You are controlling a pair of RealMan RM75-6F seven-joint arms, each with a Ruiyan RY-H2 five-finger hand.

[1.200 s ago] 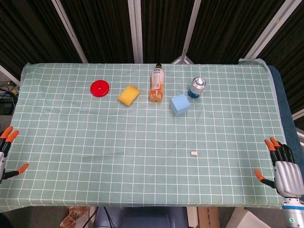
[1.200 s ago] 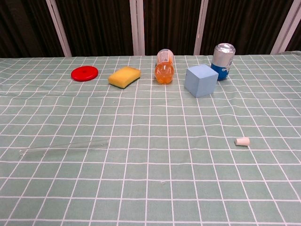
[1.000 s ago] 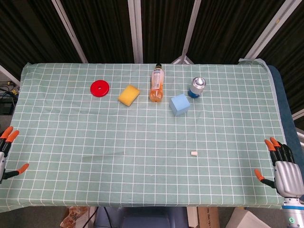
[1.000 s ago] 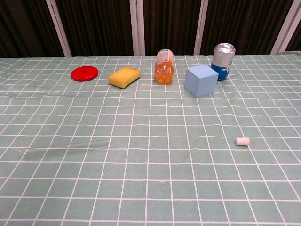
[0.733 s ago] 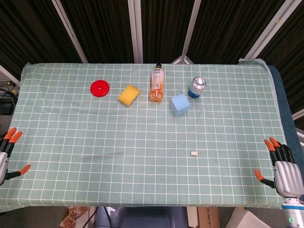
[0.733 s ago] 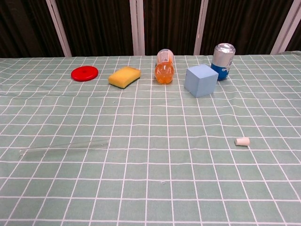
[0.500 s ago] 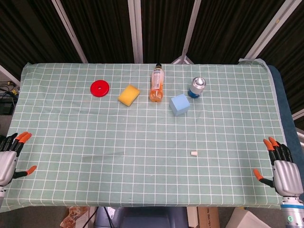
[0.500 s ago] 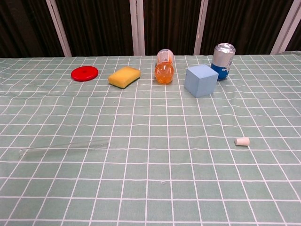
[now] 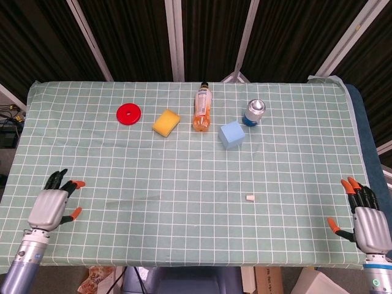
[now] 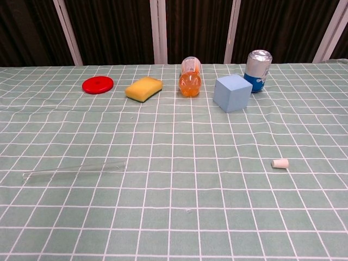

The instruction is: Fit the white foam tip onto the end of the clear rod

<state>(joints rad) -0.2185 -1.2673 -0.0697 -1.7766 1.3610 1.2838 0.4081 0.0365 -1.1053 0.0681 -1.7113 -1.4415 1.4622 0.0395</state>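
Two hands frame a checked green tablecloth (image 9: 184, 177), and only one of them has been on the move. Over the past second the left hand (image 9: 52, 205) has swung in from the table's left edge, where just its orange fingertips showed, to sit fully over the cloth at the near-left corner, fingers spread and holding nothing. The right hand (image 9: 366, 222) has barely stirred at the near-right edge, fingers likewise apart and empty.

Along the far side, nothing has shifted: an orange drink bottle (image 10: 190, 76) lying on its side, a light blue foam cube (image 10: 232, 92), a silver and blue can (image 10: 257, 70) standing just behind the cube, a yellow sponge (image 10: 144, 88) and a red disc (image 10: 98, 85).

The clear rod (image 10: 75, 171) lies flat on the near-left part of the cloth, faint in the head view but plain from the chest camera, and close to where the left hand now sits. The white foam tip (image 10: 279, 163) rests alone on the near-right part, well apart from the rod and untouched.

The left hand's advance reads as the opening reach for the rod; neither piece has been picked up, so the fitting itself lies entirely ahead.
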